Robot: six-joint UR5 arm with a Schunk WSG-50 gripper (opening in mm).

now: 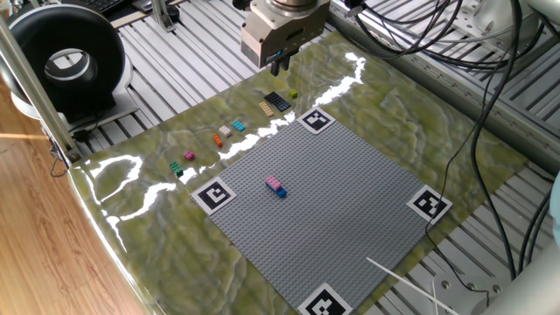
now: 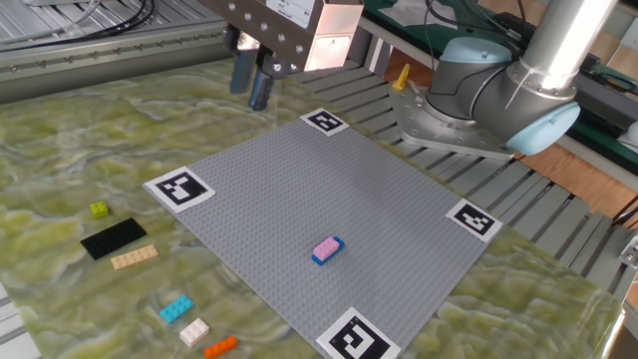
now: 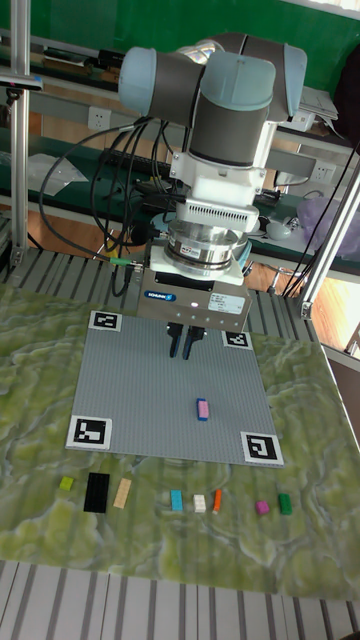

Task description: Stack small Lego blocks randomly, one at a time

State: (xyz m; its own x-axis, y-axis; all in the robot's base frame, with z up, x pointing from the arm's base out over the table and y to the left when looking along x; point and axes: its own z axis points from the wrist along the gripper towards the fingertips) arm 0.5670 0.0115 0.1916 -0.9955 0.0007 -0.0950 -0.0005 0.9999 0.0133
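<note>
A pink brick stacked on a blue one (image 1: 276,185) (image 2: 327,248) (image 3: 202,409) sits near the middle of the grey baseplate (image 1: 350,201). Several loose small Lego blocks lie in a row on the mat beside the plate: green (image 1: 176,166), magenta (image 1: 189,156), orange (image 1: 217,140), white (image 1: 226,131), cyan (image 1: 238,126) and tan (image 1: 266,108). My gripper (image 1: 278,63) (image 2: 251,85) (image 3: 182,347) hangs high above the plate's far edge. Its fingers are drawn together and hold nothing.
A black flat plate (image 1: 277,101) and a small yellow-green brick (image 1: 294,94) lie at the end of the row. Black-and-white marker tags (image 1: 214,194) sit at the baseplate's corners. A black round device (image 1: 66,61) stands off the mat, and cables (image 1: 490,105) hang at the right.
</note>
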